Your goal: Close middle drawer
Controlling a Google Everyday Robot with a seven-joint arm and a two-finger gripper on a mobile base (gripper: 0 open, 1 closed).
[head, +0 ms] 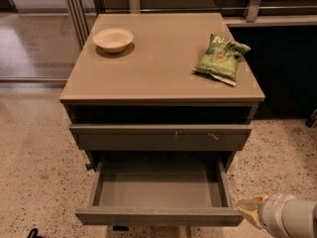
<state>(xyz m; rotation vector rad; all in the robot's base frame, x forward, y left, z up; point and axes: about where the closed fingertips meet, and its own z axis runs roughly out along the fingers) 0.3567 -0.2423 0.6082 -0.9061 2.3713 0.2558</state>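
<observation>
Grey-brown front panel forward, the middle drawer [158, 216] is being shown pulled well out of the table [148, 78], its smooth grey inside exposed, beneath the scratched upper drawer front [161, 138]. The closing push is judged as not yet being made. The approach step is being carried out, with the end effector [249, 208] being held low at the right, just beside the drawer's front right corner. It is seemingly apart from the corner, though contact is hard to rule out from this angle. The end effector is clenched.

For the next move, the end effector is being called on to be brought across in front of the panel, toward its middle. It is then to be driven straight back toward the table, so that the drawer is being slid in evenly. A push at the corner alone is judged as risking the drawer being skewed on its runners. A bowl [113, 38] and a green bag [220, 58] are lying on the table, well apart from the work.
</observation>
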